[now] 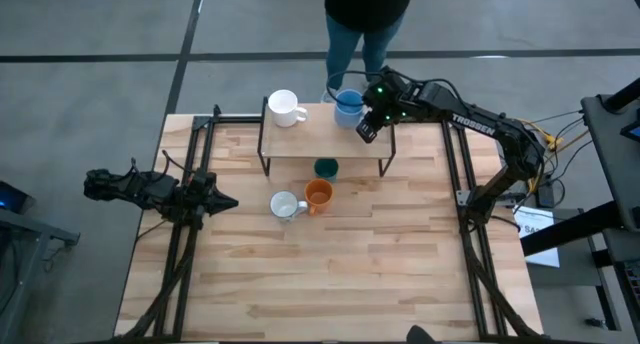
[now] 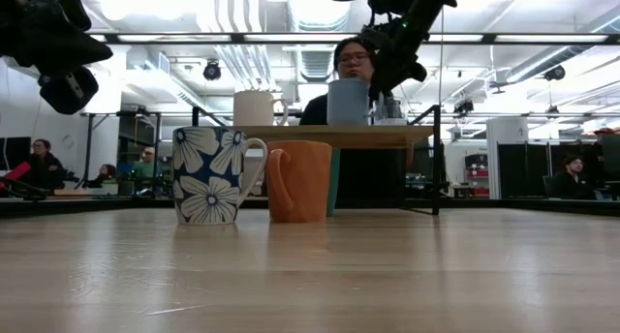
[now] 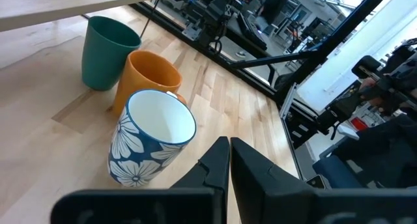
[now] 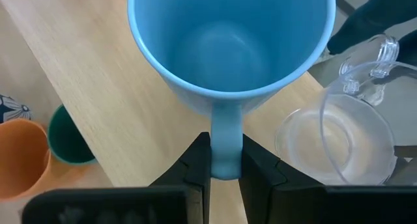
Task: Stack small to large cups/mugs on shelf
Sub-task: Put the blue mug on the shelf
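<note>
A light blue mug (image 1: pixel 348 106) stands upright at the right end of the shelf (image 1: pixel 320 142), and my right gripper (image 4: pixel 225 167) is shut on its handle. A clear glass (image 4: pixel 342 139) stands beside it, and a white mug (image 1: pixel 283 107) sits on the shelf's left end. On the table in front of the shelf stand a dark green cup (image 1: pixel 326 168), an orange mug (image 1: pixel 318 195) and a flower-patterned mug (image 1: pixel 285 205). My left gripper (image 3: pixel 229 165) is shut and holds nothing; it hovers at the table's left side, pointing at those cups. My right gripper pinches the blue mug's handle (image 4: pixel 225 142) between its two fingers. The fingers slant down from the right and lie across the handle. The mug is upright with its base level with the shelf top (image 2: pixel 347 123); whether it rests there I cannot tell.
A person stands just beyond the table's far edge behind the shelf (image 1: pixel 365 24). Black frame rails run along both sides of the table (image 1: pixel 185 244). The near half of the wooden table (image 1: pixel 330 284) is bare wood.
</note>
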Controlling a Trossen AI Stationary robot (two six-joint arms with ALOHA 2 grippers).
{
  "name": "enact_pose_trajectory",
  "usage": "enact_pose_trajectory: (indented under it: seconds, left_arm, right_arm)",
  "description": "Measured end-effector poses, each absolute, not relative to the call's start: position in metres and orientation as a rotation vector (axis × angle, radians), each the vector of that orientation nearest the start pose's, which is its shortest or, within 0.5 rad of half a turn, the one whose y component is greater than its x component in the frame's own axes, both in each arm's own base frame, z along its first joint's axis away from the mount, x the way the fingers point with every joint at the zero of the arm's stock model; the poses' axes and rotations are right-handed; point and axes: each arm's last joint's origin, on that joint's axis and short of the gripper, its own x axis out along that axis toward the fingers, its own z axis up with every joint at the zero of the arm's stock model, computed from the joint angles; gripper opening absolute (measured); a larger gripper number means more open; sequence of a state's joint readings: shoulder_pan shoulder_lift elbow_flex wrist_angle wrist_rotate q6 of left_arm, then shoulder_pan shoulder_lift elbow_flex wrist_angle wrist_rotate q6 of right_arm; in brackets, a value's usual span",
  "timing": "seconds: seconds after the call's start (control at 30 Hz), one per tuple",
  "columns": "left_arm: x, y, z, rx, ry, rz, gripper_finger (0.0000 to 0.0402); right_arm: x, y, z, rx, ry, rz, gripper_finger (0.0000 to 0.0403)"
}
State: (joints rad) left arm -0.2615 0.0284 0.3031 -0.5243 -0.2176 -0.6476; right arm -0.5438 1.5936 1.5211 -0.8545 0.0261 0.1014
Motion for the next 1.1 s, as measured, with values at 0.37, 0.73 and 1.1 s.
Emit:
enact_pose_trajectory:
  seconds: [0.37, 0.73, 1.1]
  left_arm:
    - [0.068, -0.012, 0.212, -0.585, 0.247, 0.036, 0.0]
    - [0.068, -0.012, 0.212, -0.586, 0.247, 0.036, 0.0]
    - [0.068, -0.012, 0.212, -0.587, 0.247, 0.037, 0.0]
  right_arm:
    - [0.29, -0.177, 0.324, 0.339, 0.908, -0.572, 0.0043]
    - [0.295, -0.179, 0.328, 0.335, 0.891, -0.575, 0.0043]
    - [0.293, -0.181, 0.328, 0.333, 0.893, -0.58, 0.0043]
